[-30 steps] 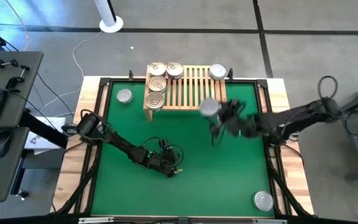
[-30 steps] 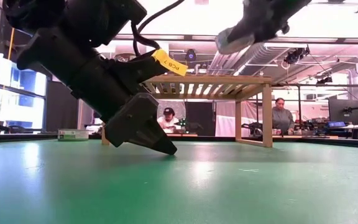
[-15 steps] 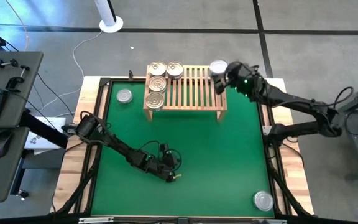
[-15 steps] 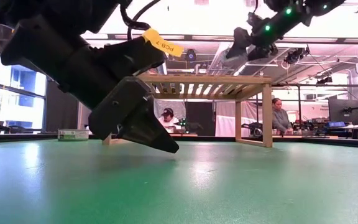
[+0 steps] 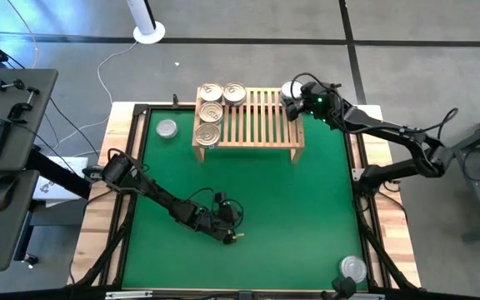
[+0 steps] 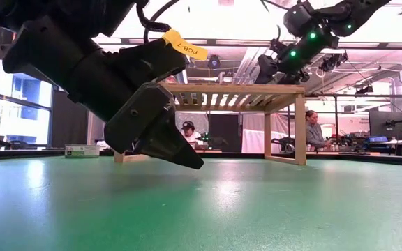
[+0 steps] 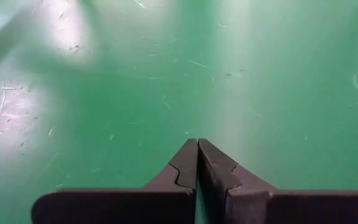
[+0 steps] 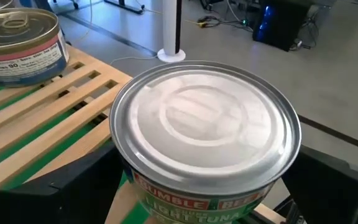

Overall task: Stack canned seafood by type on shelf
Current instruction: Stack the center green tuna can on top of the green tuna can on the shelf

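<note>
Fingers of the right gripper (image 5: 297, 97) stand wide on either side of a silver-topped tin (image 8: 205, 127) at the shelf's (image 5: 261, 125) far right corner. The high view suggests another silver tin beneath it, which would fit sorting by type, though I cannot be sure of the stack from here. Whether the fingers press the tin or merely flank it is hard to tell.

Four gold-topped tins (image 5: 209, 112) cluster at the shelf's opposite end, well apart, so the two kinds have separate ends. One silver tin (image 5: 167, 128) lies on the mat left of the shelf, another (image 5: 353, 267) at the counter's near right corner; both look yet to be shelved.

The left gripper (image 7: 197, 163) waits shut, empty, low over the mat mid-counter.
</note>
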Motion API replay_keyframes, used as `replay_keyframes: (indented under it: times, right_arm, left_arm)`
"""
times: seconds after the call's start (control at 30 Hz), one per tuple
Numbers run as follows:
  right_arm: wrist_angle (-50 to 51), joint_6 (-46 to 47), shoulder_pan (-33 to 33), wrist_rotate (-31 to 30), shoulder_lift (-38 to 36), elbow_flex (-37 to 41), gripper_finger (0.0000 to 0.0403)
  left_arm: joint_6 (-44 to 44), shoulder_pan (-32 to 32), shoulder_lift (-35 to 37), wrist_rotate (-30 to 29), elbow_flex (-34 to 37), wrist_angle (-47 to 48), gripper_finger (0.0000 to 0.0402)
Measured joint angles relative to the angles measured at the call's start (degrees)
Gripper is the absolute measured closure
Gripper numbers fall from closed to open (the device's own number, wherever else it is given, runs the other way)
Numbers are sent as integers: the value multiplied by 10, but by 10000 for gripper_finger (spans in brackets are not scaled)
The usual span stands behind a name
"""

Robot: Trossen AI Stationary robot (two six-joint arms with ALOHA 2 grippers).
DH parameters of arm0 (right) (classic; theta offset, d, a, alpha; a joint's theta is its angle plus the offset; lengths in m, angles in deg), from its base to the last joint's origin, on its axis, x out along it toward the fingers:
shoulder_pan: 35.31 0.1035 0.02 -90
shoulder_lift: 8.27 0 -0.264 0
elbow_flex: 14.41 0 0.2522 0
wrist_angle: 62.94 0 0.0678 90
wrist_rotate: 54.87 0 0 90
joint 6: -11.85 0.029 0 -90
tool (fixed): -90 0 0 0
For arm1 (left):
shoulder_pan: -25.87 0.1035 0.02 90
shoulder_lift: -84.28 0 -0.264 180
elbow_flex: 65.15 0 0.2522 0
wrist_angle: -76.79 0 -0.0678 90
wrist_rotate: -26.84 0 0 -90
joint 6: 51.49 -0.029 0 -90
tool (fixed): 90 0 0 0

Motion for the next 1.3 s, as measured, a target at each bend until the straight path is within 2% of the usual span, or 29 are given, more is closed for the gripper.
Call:
replay_keyframes:
  times: [0.27, 0.63, 1.0, 1.3]
  right_arm:
    - [11, 2, 0, 24, 1, -1, 5]
    - [74, 12, 0, 27, 2, -46, 5]
    - [120, 24, 0, 26, 1, -51, 5]
    - [115, 13, 0, 36, 1, -51, 5]
  left_arm:
    - [0, 0, 0, 0, 0, 0, 401]
    - [1, 0, 0, 0, 0, 0, 401]
    - [0, 0, 0, 0, -1, -5, 401]
    - [0, 0, 0, 0, -1, -4, 401]
